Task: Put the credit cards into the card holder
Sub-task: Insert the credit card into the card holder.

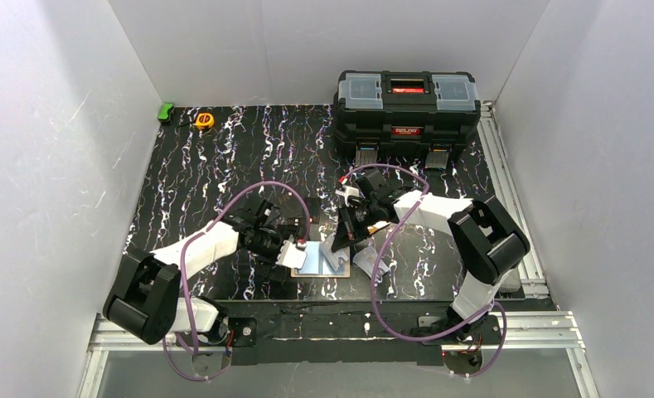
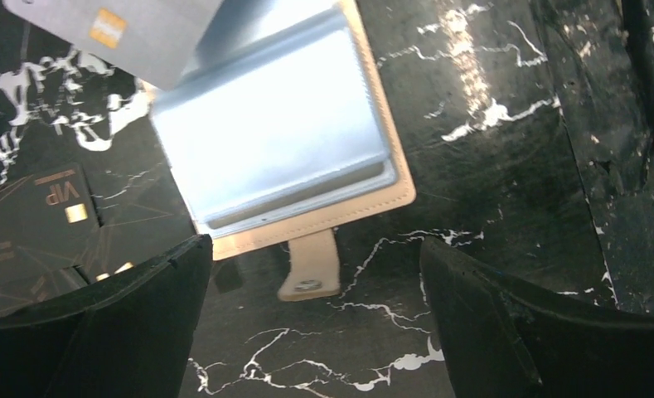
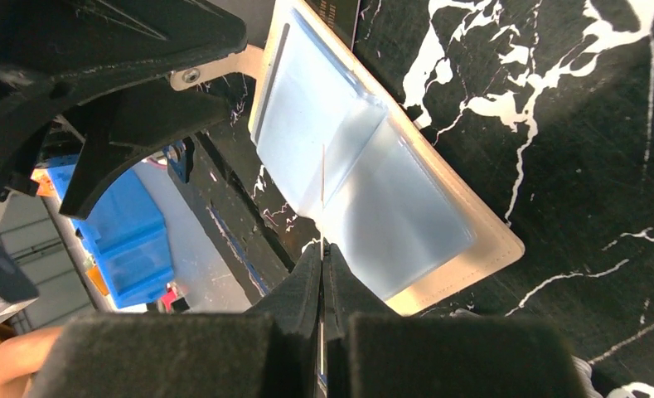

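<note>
Right gripper [image 3: 322, 257] tight on the silver-white card [image 2: 141, 41], edge-on just above the open card holder [image 3: 493, 240]

Black white-veined table [image 1: 224, 166], black toolbox [image 1: 406, 106] at its far right, yellow tape measure [image 1: 204, 120] beside a small green object [image 1: 167, 112] at the far left corner, open card holder [image 1: 322, 265] lying flat near the front centre, left gripper [image 1: 298, 251] at its left edge, right gripper [image 1: 338, 240] just above it with a tilted silver-white card [image 1: 332, 248], purple cables [image 1: 249, 192] looping over both arms.
</note>
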You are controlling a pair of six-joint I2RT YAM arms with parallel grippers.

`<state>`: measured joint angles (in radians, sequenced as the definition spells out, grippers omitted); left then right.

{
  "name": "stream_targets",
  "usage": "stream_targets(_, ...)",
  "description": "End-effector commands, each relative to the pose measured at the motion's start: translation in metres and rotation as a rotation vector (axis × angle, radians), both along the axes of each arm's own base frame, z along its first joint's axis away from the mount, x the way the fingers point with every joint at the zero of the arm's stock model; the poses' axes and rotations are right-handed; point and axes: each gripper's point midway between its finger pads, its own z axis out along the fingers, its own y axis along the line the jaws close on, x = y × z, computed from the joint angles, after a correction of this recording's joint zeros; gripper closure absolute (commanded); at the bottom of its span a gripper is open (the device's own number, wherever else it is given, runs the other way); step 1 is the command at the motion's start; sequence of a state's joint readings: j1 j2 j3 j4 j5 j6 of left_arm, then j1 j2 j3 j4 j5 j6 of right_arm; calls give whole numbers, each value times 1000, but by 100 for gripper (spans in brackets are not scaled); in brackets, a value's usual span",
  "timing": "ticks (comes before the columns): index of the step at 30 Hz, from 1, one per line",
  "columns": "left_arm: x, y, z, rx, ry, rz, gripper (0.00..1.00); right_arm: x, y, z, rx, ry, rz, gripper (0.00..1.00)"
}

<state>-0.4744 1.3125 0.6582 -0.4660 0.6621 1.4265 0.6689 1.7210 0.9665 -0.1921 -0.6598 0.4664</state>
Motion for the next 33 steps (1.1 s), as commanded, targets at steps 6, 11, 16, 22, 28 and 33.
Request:
stream_targets(6,-3,0,-5,-29,-166,-163,21,-7,7,-6,39,53,61,99)
stream_targets(11,5,-3,-9,-41,-258,-218,35,-7,7,-8,34,62,62,99)
stream_targets(16,8,0,-12,-11,-283,-262,47,-7,6,-9,27,62,60,99)
stream_targets(22,1,7,-13,23,-271,-305,65,-8,5,-14,18,71,62,99)
stream_targets(28,-4,6,-10,11,-258,-309,71,-5,6,-18,13,77,57,99)
stream_targets(33,-12,3,-3,-31,-237,-297,99,-1,10,-18,18,79,61,99)
